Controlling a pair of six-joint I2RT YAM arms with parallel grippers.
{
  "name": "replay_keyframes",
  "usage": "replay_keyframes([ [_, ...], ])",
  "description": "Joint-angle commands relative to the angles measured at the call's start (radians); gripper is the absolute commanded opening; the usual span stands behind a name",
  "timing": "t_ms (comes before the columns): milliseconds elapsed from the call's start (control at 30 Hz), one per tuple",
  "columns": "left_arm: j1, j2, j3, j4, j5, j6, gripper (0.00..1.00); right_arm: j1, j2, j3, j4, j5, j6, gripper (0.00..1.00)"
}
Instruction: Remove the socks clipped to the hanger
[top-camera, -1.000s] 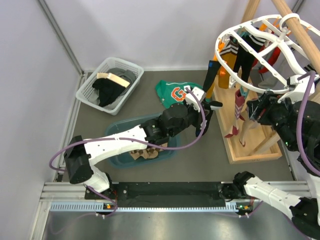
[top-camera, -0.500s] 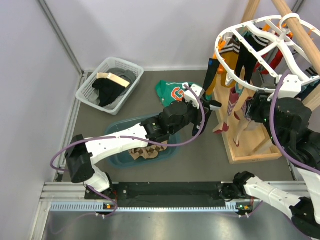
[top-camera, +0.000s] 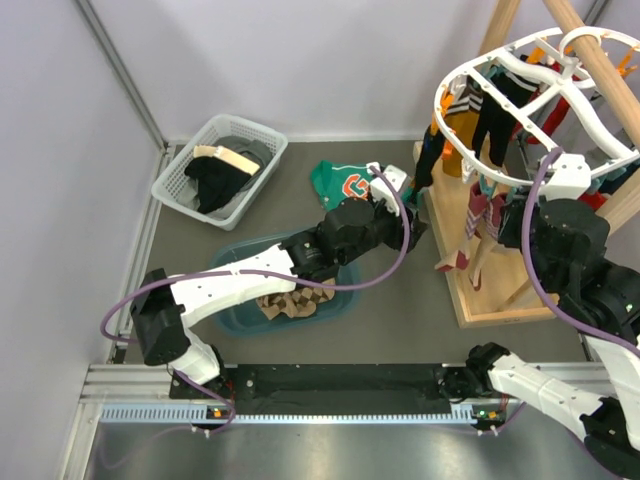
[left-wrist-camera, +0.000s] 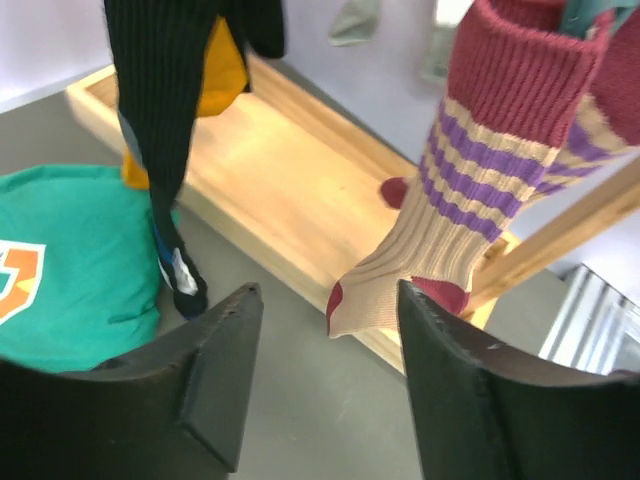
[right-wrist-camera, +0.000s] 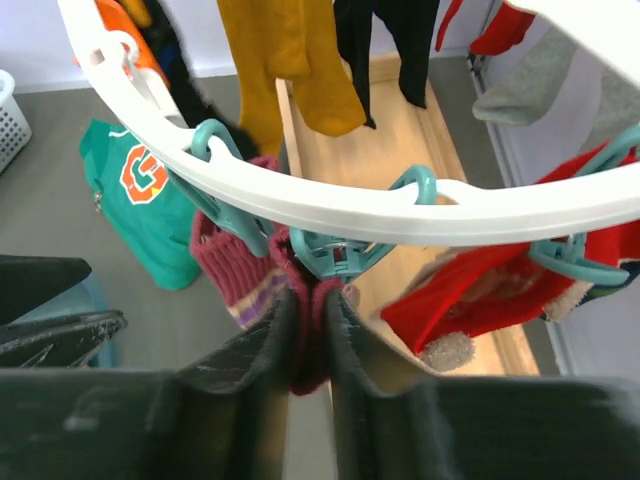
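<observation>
Grey table (top-camera: 400, 320): one hanger (right-wrist-camera: 330, 205), two bins (top-camera: 172, 190); right gripper (right-wrist-camera: 310, 320) pinches one sock (right-wrist-camera: 235, 270).

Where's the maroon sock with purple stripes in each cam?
Top external: striped sock right of centre, hanging below the hanger's near rim.
Left wrist: right of centre, toe over the wooden base.
Right wrist: lower left of centre, cuff under a teal clip.
Shared landmark: green sweatshirt with the orange G.
</observation>
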Motion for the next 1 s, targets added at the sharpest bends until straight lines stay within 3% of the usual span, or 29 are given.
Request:
replay_keyframes([
  [0,-0.024,-0.039,0.004,0.107,0.085,0.05,0.66,0.005,-0.005,0.02,0.065,0.014,-0.004,0.09],
  [100,-0.052,-0.004,0.009,0.153,0.109,0.082,0.7,0.005,-0.006,0.029,0.068,0.005,0.003,0.0],
  [433,-0.064,0.215,0.13,0.228,0.183,0.055,0.74,0.005,-0.019,0.038,0.08,-0.001,0.003,0.0],
  [633,-0.064,0.333,0.205,0.236,0.135,0.052,0.72,0.007,-0.025,0.034,0.083,-0.033,0.023,0.0],
  [767,-0.064,0.361,0.23,0.214,0.103,0.067,0.32,0.007,-0.028,0.029,0.079,-0.041,0.024,0.0],
  [800,-0.064,0.356,0.205,0.219,0.1,0.067,0.17,0.005,-0.026,0.032,0.077,-0.041,0.023,0.0],
  [900,-0.064,0.312,0.121,0.28,0.076,0.064,0.01,0.005,-0.032,0.035,0.064,-0.03,0.024,0.0],
  [967,-0.064,0.269,0.064,0.323,0.057,0.062,0.0,0.005,-0.035,0.043,0.053,-0.03,0.026,0.0],
])
